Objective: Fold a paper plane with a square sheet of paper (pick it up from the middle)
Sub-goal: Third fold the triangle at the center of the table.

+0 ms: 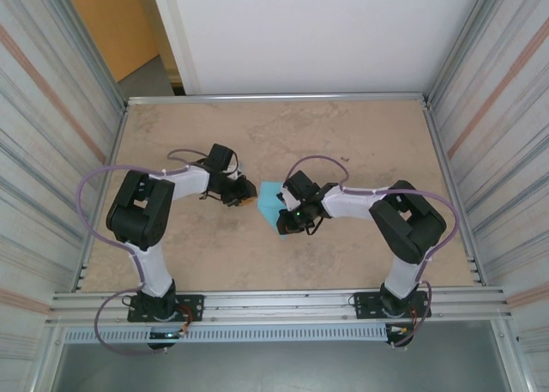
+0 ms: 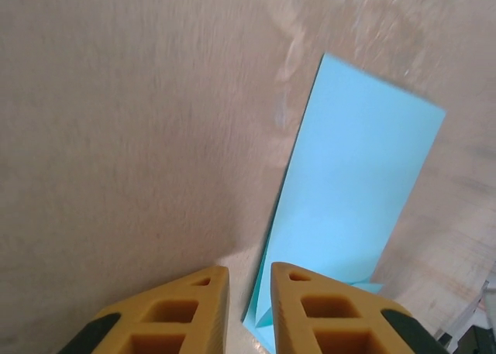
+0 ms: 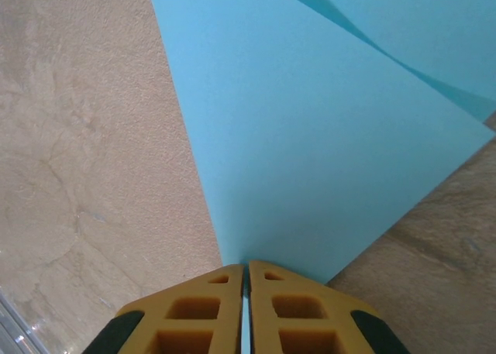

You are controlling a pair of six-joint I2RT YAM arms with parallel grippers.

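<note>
paper sheet on the desk: handling assessment

location: the thin light-blue sheet of paper (image 1: 269,199) lies near the middle of the beige mottled desk (image 1: 360,143), between the two claws. it is already folded to a long narrow shape. the right wrist view shows a loose flap over the main layer.

right claw (image 3: 246,265): the yellow fingers are slightly open with a sliver of blue between them, over the sheet's near corner, not gripping it.

left claw (image 2: 249,270): the fingers are narrowly spread and the desk is visible through the gap. one corner of the sheet lies just beside one finger, and no grip is evident.

handling judgement: the sheet is very light and limp, stiff only along its creases. it lies flat, so an edge is hard to get under, and it likely slides easily on the desk. a hard pinch would dent or tear it.

recommended hold: take it at an edge or corner where a layer lifts, close to a crease, while the other claw presses it flat. a one-sided pull may drag the whole sheet and open the fold.
</note>
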